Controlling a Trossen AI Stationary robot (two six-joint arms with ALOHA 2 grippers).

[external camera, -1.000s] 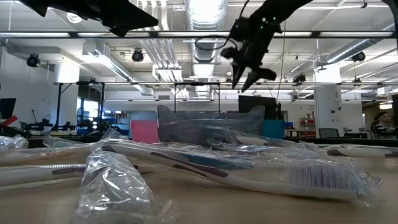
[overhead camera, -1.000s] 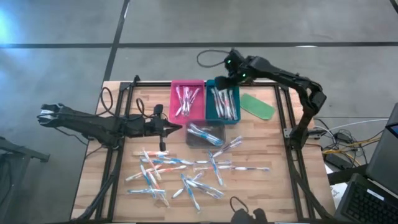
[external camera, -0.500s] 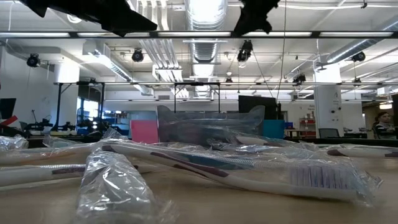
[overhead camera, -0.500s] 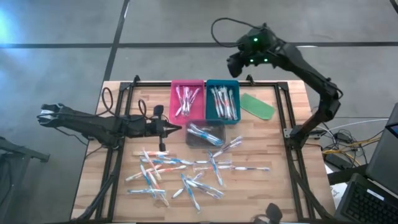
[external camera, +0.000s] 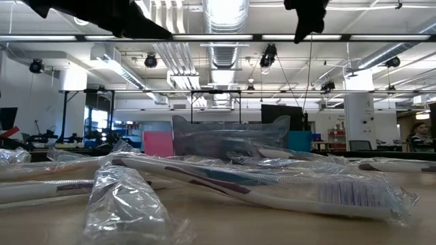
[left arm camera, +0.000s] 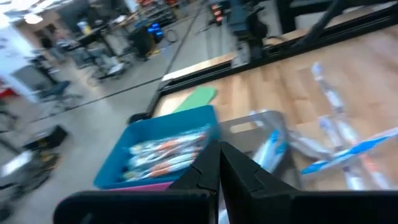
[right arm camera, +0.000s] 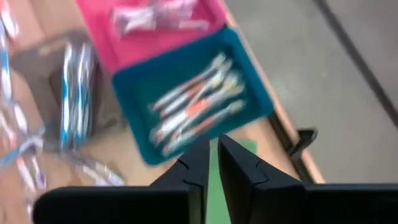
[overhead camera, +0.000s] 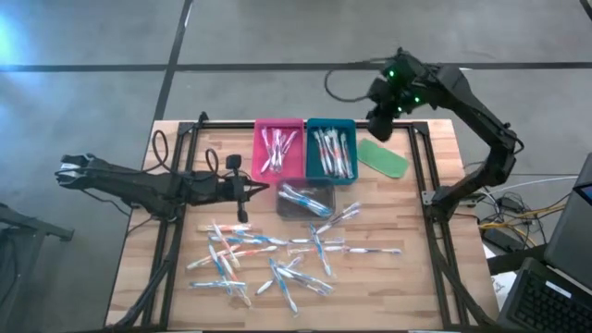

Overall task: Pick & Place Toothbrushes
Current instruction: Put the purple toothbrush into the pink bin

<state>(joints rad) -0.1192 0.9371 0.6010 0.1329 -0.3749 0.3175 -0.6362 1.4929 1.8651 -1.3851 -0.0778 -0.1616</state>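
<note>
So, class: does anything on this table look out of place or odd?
Yes: a flat green piece lies beside the teal tray. Unlike everything else, it's no toothbrush. Many toothbrushes lie scattered, unsorted, across the table.

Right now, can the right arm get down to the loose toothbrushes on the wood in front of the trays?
Probably yes. The right gripper hangs high over the table's far edge near the teal tray, holding nothing. The loose toothbrushes lie uncovered, and the left gripper waits beside the clear tray, off that path.
</note>
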